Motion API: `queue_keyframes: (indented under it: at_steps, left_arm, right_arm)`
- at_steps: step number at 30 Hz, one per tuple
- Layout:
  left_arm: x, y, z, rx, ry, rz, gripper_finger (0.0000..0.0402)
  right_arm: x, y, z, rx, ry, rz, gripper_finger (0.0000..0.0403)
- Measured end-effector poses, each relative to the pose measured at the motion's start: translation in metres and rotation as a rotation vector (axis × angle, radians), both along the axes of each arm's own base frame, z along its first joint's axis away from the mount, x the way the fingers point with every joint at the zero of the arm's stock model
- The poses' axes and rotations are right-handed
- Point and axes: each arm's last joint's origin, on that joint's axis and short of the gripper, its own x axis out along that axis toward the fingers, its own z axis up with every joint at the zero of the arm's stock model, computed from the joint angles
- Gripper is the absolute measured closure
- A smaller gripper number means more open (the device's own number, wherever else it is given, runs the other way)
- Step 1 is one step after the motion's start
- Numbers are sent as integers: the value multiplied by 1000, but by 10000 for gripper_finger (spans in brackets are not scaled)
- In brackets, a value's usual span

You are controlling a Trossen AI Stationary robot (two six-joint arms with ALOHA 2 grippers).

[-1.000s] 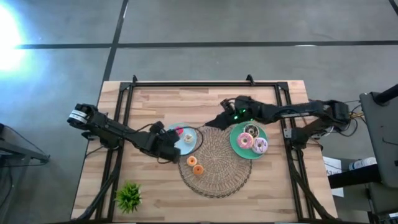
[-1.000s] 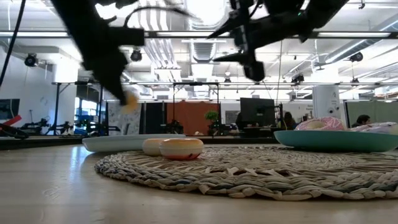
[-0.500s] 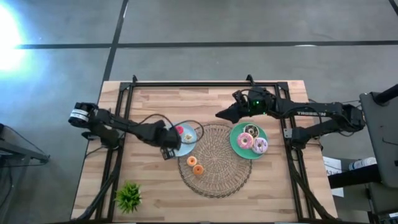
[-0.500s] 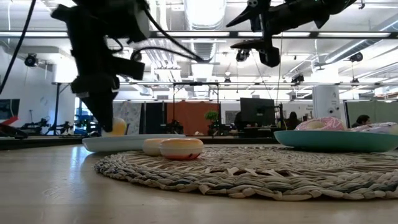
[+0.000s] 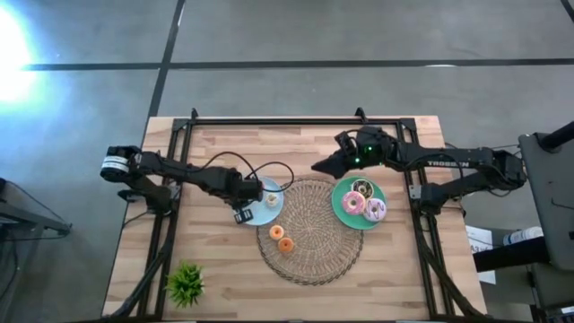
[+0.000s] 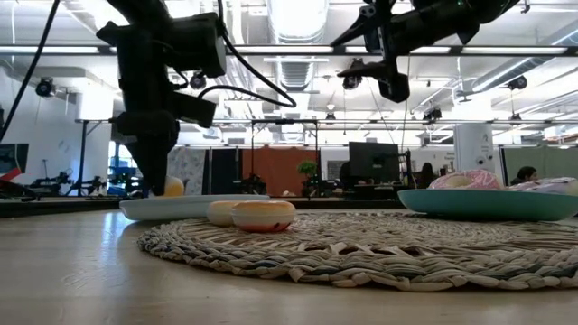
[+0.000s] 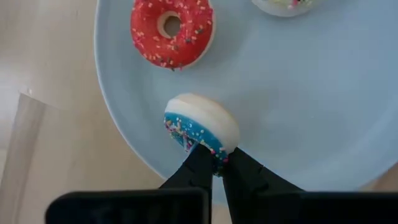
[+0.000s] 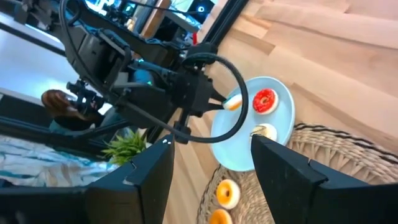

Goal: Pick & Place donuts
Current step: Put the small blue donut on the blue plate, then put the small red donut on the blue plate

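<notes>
Wooden table [image 5: 224, 144] carries mat [image 5: 314, 251], plates [image 5: 269, 211], plant [image 5: 186, 284]

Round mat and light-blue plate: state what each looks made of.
Round mat: looks like woven straw or rope, matte; coiled braided strands show in the low view. Light-blue plate: probably smooth plastic or glazed ceramic, with an even, faintly glossy surface; which one cannot be told.

The wooden table [image 5: 224, 152] stands on a grey concrete floor [image 5: 359, 36] crossed by dark seams, with a bright glare [image 5: 13, 45] at one edge. Beyond it opens a big workshop hall: white ceiling ducts [image 6: 298, 72], strip lights [image 6: 298, 13], an orange partition [image 6: 275, 171] and dark monitors [image 6: 372, 162].
</notes>
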Motion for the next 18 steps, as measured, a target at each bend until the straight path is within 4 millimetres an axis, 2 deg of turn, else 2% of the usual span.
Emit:
queue_keyframes:
  at_steps: [3,11,15,18]
  left_arm:
    - [0,0,0,-17,0,-1,382]
    - [1,-2,1,-58,-5,22,305]
    - [5,-4,15,-75,-17,28,284]
    - [9,-13,34,-62,-81,4,281]
  right_arm:
    - [0,0,0,-4,0,2,197]
    - [0,0,0,-7,-1,3,197]
    - [0,0,-1,-7,10,10,197]
    - [-2,1,-4,-28,45,37,197]
